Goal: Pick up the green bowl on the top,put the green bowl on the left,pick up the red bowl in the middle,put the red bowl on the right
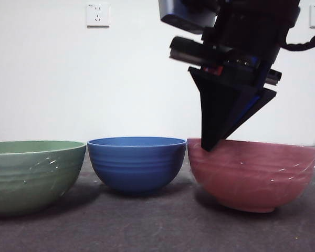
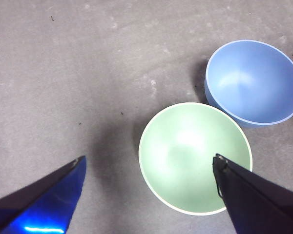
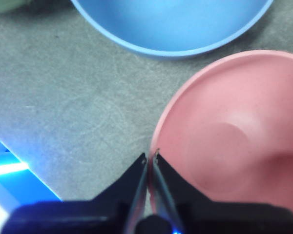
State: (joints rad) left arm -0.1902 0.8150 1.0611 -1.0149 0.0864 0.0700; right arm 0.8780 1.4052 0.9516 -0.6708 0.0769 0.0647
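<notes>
Green bowl (image 1: 34, 173) sits at the left on a dark grey, matte, speckled table (image 1: 157, 226); a blue bowl (image 1: 137, 161) stands in the middle and the red bowl (image 1: 254, 173) at the right. All three are round, glossy and faintly ridged. Behind is a plain white wall with a socket (image 1: 97, 14). The right hand (image 3: 150, 158) pinches the red bowl's rim; the left hand (image 2: 151, 168) hangs spread wide above the green bowl.

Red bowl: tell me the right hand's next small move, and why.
Probably open and lift away. The red bowl rests on the table to the right of the blue bowl, with the right hand pinching its rim. The green bowl sits on the left, so only the red bowl's release remains.
</notes>
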